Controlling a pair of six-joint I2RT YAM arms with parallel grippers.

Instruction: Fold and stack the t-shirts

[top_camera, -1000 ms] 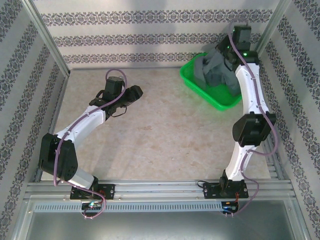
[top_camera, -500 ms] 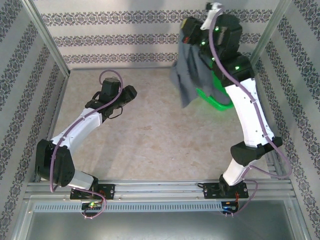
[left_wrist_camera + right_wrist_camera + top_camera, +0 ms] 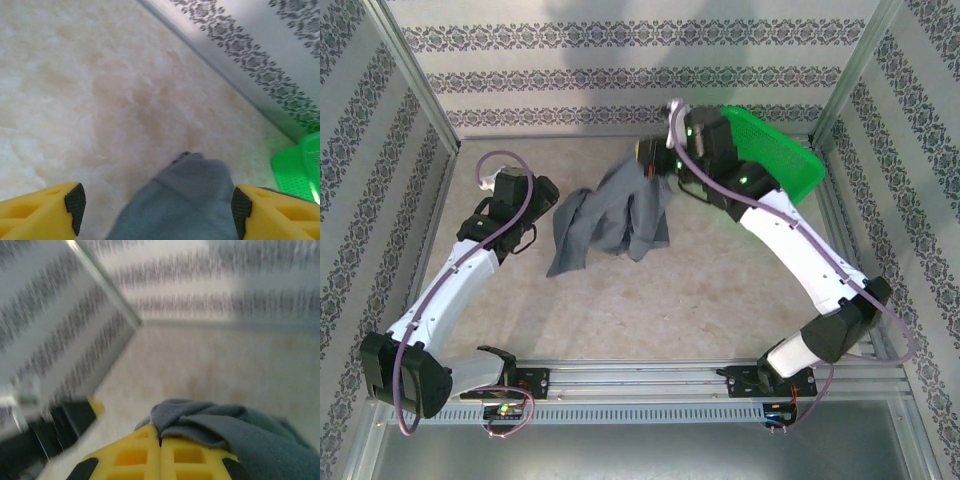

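Observation:
One dark grey t-shirt (image 3: 610, 220) hangs crumpled from my right gripper (image 3: 655, 162), its lower part trailing on the table middle. In the right wrist view the yellow fingers (image 3: 135, 455) of the right gripper (image 3: 160, 440) are pressed together, with a bunch of the t-shirt (image 3: 215, 422) pinched at their tips. My left gripper (image 3: 545, 205) sits just left of the cloth. In the left wrist view the left gripper (image 3: 157, 205) is open. Its black pads (image 3: 75, 200) stand wide apart, and a fold of the t-shirt (image 3: 195, 195) lies between and beyond them, untouched.
The green mesh basket (image 3: 775, 150) stands flat at the back right, behind the right arm; its corner (image 3: 300, 167) shows in the left wrist view. Patterned walls and metal posts close in the table on three sides. A metal rail (image 3: 640, 380) runs along the near edge.
The right arm lifted the t-shirt out of the basket and swung it left and down onto the table middle. The basket stayed in place. The left arm drew back leftward and its jaws widened.

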